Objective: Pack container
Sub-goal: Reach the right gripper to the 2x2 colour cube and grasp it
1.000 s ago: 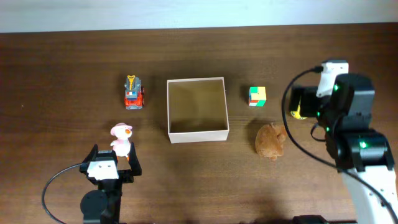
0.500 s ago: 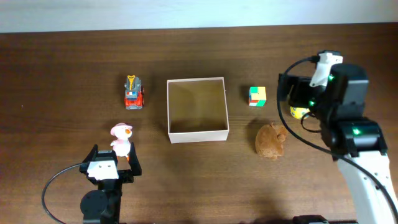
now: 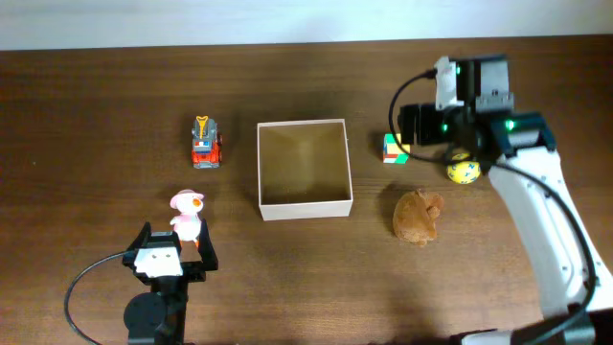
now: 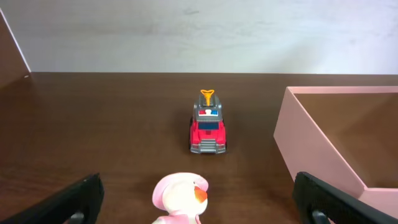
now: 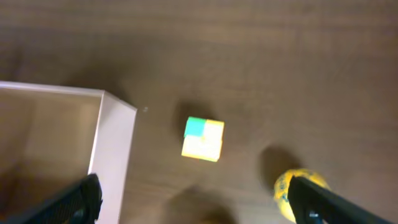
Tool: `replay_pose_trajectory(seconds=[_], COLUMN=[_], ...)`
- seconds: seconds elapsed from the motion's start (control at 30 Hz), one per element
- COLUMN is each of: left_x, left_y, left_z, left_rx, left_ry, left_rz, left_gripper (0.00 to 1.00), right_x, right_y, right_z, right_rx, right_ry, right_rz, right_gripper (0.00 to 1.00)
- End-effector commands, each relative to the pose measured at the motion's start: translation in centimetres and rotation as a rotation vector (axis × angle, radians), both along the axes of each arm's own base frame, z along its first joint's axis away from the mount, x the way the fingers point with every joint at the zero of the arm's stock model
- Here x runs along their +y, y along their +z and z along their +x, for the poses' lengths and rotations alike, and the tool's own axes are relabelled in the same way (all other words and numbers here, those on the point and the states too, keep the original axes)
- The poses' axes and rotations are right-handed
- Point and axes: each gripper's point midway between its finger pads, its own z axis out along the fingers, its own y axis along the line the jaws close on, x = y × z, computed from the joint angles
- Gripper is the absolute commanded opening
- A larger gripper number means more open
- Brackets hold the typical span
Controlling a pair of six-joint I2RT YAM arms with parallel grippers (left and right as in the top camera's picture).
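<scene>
We are looking at the container (image 3: pixel 305 206), which is sitting open-topped and upright at the middle of the table (image 3: pixel 96 96), with nothing showing on its tan floor. We are judging it to be light, thin cardboard. That would make it stiff enough to keep its square shape, but easy to shove or tip if a toy or a finger is catching on a wall. If it needs steadying, we are thinking a pinch over the top edge of one cream wall is the place, since the box is far too wide to span. Just to its right, the colour cube (image 5: pixel 203 139) is lying near the right wall but not touching it. It looks hard and flat-sided, so opposite faces should offer a sure hold. The right gripper (image 3: pixel 414 126) is hovering above the cube with its jaws spread wide and nothing between them. Beyond the cube, the yellow ball (image 3: pixel 464 172) is likely to roll, and the brown plush animal (image 3: pixel 418 217) nearer us looks soft and squashy. To the left of the box, apart from it, the toy fire truck (image 3: pixel 206 144) is standing. Nearer us, the pink-and-white duck figure (image 3: pixel 187 216) is standing just ahead of the left gripper (image 3: pixel 174 244), whose jaws are also spread and empty.
</scene>
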Motion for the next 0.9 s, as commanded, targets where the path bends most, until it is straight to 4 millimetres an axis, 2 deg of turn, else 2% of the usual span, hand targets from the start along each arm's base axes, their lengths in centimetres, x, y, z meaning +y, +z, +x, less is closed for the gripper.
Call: replay_pose_trajectory(seconds=[0.0, 0.17, 0.27, 0.33, 0.67, 0.87], left_x=[-0.1, -0.1, -0.1, -0.1, -0.1, -0.1], left_y=[-0.3, -0.3, -0.3, -0.3, -0.3, -0.3], left_z=[0.0, 0.0, 0.0, 0.0, 0.0, 0.0], left_rx=[0.001, 0.001, 0.001, 0.001, 0.001, 0.001], left_ry=[-0.012, -0.012, -0.012, -0.012, -0.012, -0.012], left_rz=[0.017, 0.017, 0.017, 0.017, 0.017, 0.017], left_gripper=[0.99, 0.99, 0.99, 0.99, 0.99, 0.99], right_x=[-0.9, -1.4, -1.5, -1.5, -1.4, -1.3], right_y=[2.1, 3.1, 2.6, 1.7, -5.4, -8.7], right_z=[2.2, 4.1, 4.7, 4.9, 5.6, 5.9], right_rx=[-0.031, -0.03, -0.012, 0.01, 0.195, 0.274], right_ry=[-0.002, -0.012, -0.015, -0.014, -0.005, -0.112], right_rz=[-0.09, -0.133, -0.143, -0.145, -0.163, -0.104], right_gripper=[0.99, 0.99, 0.98, 0.99, 0.99, 0.99])
